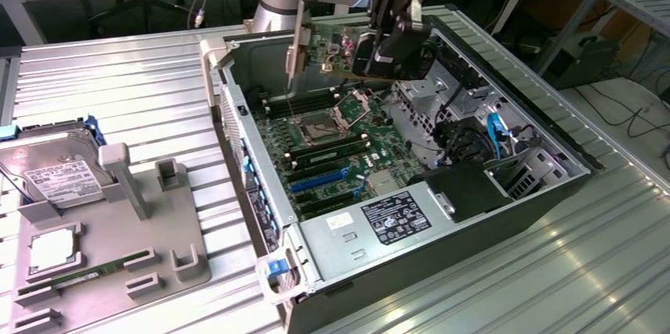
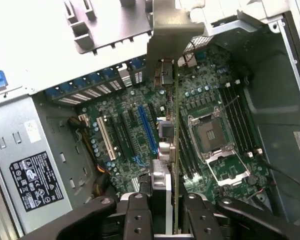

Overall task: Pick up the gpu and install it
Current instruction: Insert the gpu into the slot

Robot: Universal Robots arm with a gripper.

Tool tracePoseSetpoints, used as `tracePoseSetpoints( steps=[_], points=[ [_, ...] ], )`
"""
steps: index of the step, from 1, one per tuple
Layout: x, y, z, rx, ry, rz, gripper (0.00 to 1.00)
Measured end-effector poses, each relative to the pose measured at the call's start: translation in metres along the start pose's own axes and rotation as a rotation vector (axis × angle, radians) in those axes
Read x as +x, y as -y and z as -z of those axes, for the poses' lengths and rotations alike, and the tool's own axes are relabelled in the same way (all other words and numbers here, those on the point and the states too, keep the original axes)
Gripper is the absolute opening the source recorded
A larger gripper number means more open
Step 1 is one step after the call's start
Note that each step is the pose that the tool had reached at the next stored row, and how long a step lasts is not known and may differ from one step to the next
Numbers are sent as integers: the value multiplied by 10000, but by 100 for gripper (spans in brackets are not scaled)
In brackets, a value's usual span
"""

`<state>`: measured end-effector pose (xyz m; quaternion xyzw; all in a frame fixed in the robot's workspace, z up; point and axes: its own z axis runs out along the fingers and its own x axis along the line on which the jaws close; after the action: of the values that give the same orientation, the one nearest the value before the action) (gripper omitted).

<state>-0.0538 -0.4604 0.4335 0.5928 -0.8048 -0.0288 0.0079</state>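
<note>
The open computer case (image 1: 346, 295) lies on its side on the ribbed metal surface (image 1: 125, 91). Inside it you see the motherboard (image 1: 335, 146) with an uncovered processor socket (image 1: 314, 126), a blue expansion slot (image 1: 319, 181) nearer the front, and a power supply (image 1: 382, 220) with a black label. On the exterior view's left, beside the case, a grey holder tray (image 1: 157, 248) carries a silver hard drive (image 1: 52, 177), a square processor chip (image 1: 52, 248) and a slim green memory stick (image 1: 89, 275), each in its own recess.

Your gripper (image 1: 379, 52) is clamped on the gpu (image 1: 335, 44), holding it on edge in the air above the far end of the case, over the motherboard and clear of every slot. From outside, the card shows a green circuit face dotted with small parts, and its silvery metal bracket (image 1: 298, 44) hangs down along the end toward the exterior view's left.

In the wrist view the gripper (image 2: 169, 205) pinches the gpu (image 2: 174, 125) between its dark fingers (image 2: 137, 212). You see the card edge-on, a thin strip running away from the camera, with the bent bracket (image 2: 167, 35) at its far end. Below it lie the blue slot (image 2: 147, 130) to one side and the socket (image 2: 210, 135) to the other.
</note>
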Motion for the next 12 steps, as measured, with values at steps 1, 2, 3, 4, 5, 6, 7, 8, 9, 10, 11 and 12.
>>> tracePoseSetpoints(
  steps=[1,2,3,4,5,6,7,8,9,10,11,12],
  points=[
    [0,0,0,-4,-11,184,28],
    [0,0,0,-8,-21,375,28],
    [-1,2,0,-12,-31,566,28],
    [-1,3,0,-15,-40,721,28],
    [-1,3,0,-19,-49,890,28],
    [-1,3,-1,-23,-60,1071,28],
    [-1,4,-1,-27,-69,1253,28],
    [-2,5,-2,-31,-79,1430,28],
    [-2,6,-3,-31,-86,1569,28],
    [-2,7,-5,-16,-89,1697,28],
    [-2,7,-6,26,-87,1760,28],
    [-2,7,-9,154,-62,1795,28]
  ],
)
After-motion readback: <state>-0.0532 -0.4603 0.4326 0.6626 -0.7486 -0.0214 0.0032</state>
